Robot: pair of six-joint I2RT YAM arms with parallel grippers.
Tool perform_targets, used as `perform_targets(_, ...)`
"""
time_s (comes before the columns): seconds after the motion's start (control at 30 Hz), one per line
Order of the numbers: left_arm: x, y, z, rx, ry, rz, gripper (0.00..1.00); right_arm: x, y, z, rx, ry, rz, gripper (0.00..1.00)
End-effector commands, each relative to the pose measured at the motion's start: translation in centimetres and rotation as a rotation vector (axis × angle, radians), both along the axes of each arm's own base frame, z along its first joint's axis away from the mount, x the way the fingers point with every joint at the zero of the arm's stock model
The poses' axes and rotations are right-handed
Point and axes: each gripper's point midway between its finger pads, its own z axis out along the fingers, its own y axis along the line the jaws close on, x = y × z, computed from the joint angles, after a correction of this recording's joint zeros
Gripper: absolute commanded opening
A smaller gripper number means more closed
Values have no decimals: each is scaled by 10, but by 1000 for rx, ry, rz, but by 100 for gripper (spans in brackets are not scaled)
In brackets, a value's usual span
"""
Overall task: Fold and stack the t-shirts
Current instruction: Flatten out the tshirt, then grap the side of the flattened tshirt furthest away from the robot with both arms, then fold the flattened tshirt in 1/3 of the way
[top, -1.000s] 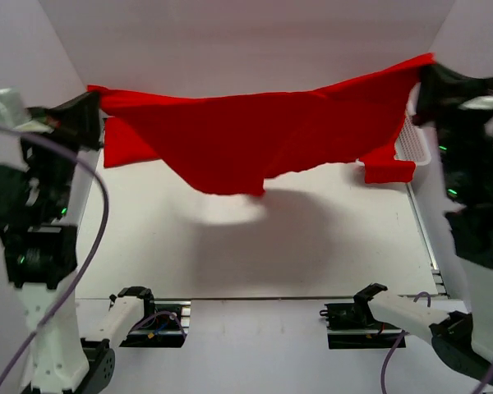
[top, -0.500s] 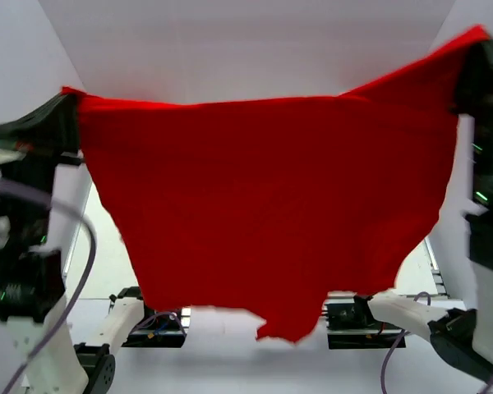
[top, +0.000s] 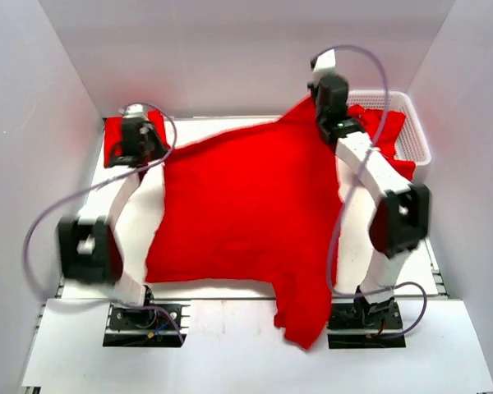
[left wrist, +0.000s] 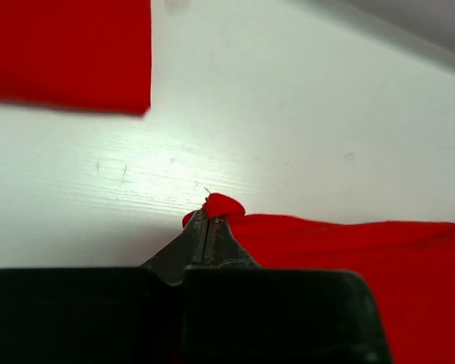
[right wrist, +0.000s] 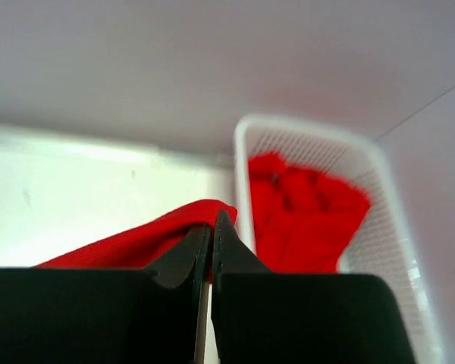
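Both arms reach far across. Left gripper [left wrist: 210, 214] pinches the far-left corner of the spread t-shirt [top: 246, 213]. Right gripper [right wrist: 212, 227] pinches its far-right corner beside the basket [top: 412, 123]. Shirt covers mid-table [top: 419, 246].

Both arms reach far forward from their bases. The left arm [top: 107, 213] bends at an elbow low and out to its own left, and its forearm runs ahead to the wrist. The left gripper [left wrist: 211, 214] points down and forward. Its two dark fingers [left wrist: 191, 244] are pressed together with no gap, and a small corner of the shirt [top: 238, 205] pokes out just past their tips.

The right arm [top: 370, 172] bends at an elbow out to its own right, and its forearm slants ahead and inward. The right gripper [right wrist: 212, 226] is clamped the same way, with a fold of the shirt pinched between the tips and trailing off to its left.
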Motion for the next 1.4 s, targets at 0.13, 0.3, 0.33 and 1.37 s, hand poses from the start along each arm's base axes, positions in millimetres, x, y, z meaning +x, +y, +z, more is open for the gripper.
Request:
perform_targets(0.13, 120, -27, -101, -76, 150, -76, 0, 85, 2, -105, 91, 173, 10, 0)
perform_targets(0.3, 161, -40, -140, -134, 166, -104, 0, 110, 6, -169, 102, 277, 65, 0)
perform_targets(0.33, 168, -40, -143, -134, 155, -105, 0, 109, 8, -176, 107, 289, 86, 0)
perform_targets(1.37, 189, -3, 0, -37, -63, 107, 0, 85, -31, -104, 201, 239, 101, 0)
